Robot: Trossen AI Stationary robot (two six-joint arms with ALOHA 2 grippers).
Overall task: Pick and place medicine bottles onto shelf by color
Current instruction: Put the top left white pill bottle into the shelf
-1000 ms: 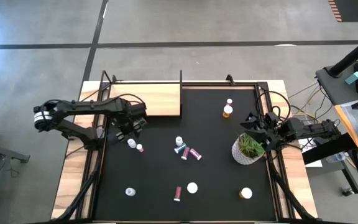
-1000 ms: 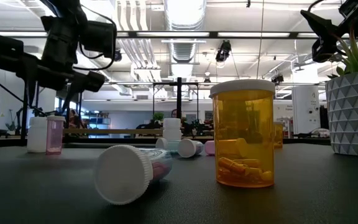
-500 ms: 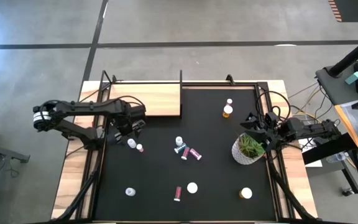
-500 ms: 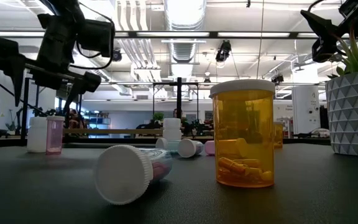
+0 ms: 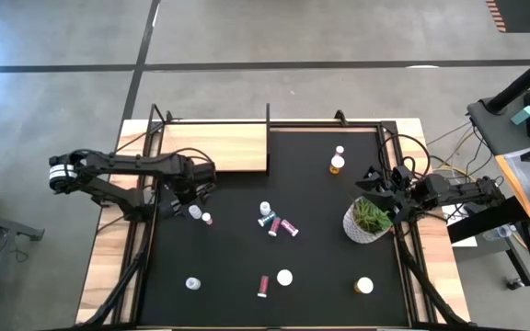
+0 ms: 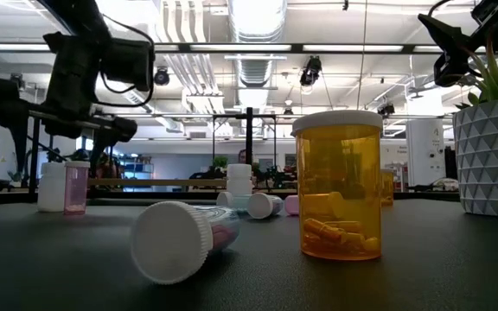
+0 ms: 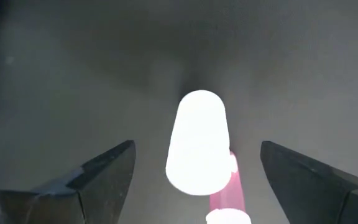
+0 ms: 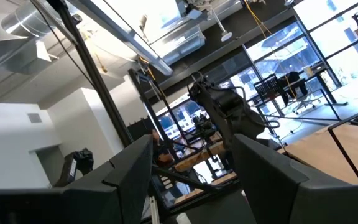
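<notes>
left gripper (image 5: 190,195): jaws spread wide, above white bottle (image 5: 194,212) near shelf (image 5: 215,147) | right gripper (image 5: 373,180): jaws partly apart, empty, beside plant pot (image 5: 364,223)

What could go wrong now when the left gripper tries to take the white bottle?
The left gripper is open above the white bottle, and a pink bottle stands right beside it. One finger may hit the pink bottle and tip it, or the grip may catch both. Neither stands on the shelf yet.

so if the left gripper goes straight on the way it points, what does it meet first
Probably the white bottle: it stands between the open fingers of the left gripper, just ahead. A pink bottle stands against it; which is nearer is unclear.
</notes>
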